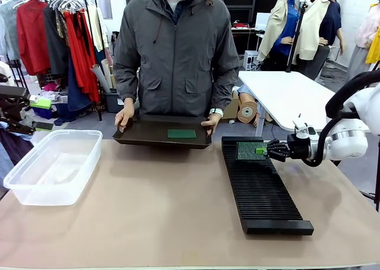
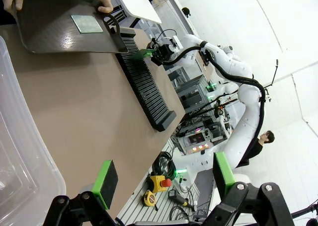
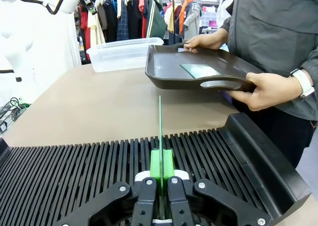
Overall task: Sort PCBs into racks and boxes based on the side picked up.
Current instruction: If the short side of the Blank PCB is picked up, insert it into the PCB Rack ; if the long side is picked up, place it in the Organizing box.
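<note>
PCBs show in two places (one gripped, one loose). Largest is the beige worktop [image 1: 148,222], which carries the rest. A clear plastic box [image 1: 35,196] stands at its left edge. A long black rack [image 1: 261,193] lies on the right side, running from close to the far edge toward the near edge, its top ribbed with crosswise slots.

A shallow black tray [image 1: 142,136] is at the far edge, held by the person's hands [image 1: 123,114] [image 1: 212,123], one at each end. The loose PCB [image 1: 181,133] lies flat on the tray, right of its middle.

The gripped PCB [image 1: 252,151] stands upright on edge over the rack's far end, crosswise like the slots, its lighter dotted face toward the near edge. I cannot tell whether its lower edge sits in a slot.

The right end effector [image 1: 262,151] is clamped narrow on this board's edge, green pads pressing both faces. The left end effector [image 2: 164,176] is spread wide with nothing between its pads, beside the box's rim.
</note>
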Controlling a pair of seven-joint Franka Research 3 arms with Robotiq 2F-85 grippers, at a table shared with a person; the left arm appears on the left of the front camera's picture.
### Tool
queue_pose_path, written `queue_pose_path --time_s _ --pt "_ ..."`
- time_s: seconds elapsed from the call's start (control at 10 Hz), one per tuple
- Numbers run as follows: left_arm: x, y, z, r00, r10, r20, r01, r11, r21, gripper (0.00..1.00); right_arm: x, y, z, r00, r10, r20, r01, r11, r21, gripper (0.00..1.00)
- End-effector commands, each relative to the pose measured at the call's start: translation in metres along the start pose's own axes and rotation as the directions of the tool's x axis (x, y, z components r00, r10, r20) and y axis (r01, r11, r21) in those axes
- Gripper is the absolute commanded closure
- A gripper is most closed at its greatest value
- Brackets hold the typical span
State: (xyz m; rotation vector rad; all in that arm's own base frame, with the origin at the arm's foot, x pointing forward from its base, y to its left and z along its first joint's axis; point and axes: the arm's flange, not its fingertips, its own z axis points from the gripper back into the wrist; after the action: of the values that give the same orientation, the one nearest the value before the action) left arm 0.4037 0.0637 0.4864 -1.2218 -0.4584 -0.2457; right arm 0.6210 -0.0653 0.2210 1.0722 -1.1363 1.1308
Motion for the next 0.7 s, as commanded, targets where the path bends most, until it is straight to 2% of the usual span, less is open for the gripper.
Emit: queue_pose_path --time_s 0.0,0.6 --pt "-0.001 -0.002 0.001 1.0 0.003 -0.005 -0.003 1.0 -0.001 0.0 0.001 -0.009 -0.001 1.0 -0.004 0.017 0.003 0.999 0.04 1.0" --pt "-0.001 -0.002 0.001 1.0 0.003 -0.005 -0.003 1.0 -0.001 0.0 0.004 -0.021 -0.008 1.0 -0.012 -0.014 0.013 0.998 0.066 1.0"
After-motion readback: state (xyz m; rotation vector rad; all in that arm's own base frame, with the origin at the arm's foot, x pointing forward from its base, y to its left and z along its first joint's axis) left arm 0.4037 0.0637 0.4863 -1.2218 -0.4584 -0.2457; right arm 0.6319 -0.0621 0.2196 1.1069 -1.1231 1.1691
